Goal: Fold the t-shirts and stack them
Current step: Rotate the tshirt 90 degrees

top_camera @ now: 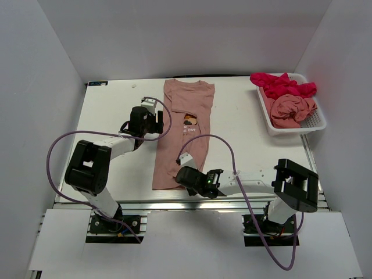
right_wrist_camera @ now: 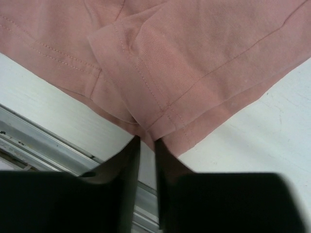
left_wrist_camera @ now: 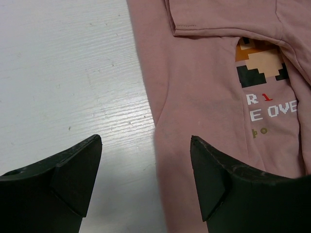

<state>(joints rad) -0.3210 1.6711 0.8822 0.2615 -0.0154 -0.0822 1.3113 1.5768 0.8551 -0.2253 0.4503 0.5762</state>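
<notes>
Three t-shirts are in view, and only one lies spread out: the printed t-shirt [top_camera: 186,99] [left_wrist_camera: 204,97] [right_wrist_camera: 194,58], dusty salmon-pink, stretched lengthwise down the middle of the white table [top_camera: 110,110] [left_wrist_camera: 63,73] [right_wrist_camera: 272,126] with its collar end away from the arms and its bottom hem near the front edge. Both long sides are folded inward, so it forms a narrow strip, and the pixel-art print [top_camera: 189,121] [left_wrist_camera: 262,63] peeks out between the flaps about halfway along. At the near hem the right gripper [top_camera: 181,176] [right_wrist_camera: 147,143] has its fingers drawn almost together, only a thin slit between them, the tips nipping the stitched edge of the layered cloth just above the metal rail [right_wrist_camera: 39,136] of the table front. Beside the shirt's left edge, about level with the print, the left gripper [top_camera: 160,121] [left_wrist_camera: 146,141] has its fingers spread wide and holds nothing; one finger is over bare table, the other over pink fabric, and the shirt's edge runs between them. Well apart, at the far right corner, a white mesh basket [top_camera: 293,131] holds a crumpled magenta-red t-shirt [top_camera: 282,86] and a bunched salmon t-shirt [top_camera: 290,109] in front of it.
</notes>
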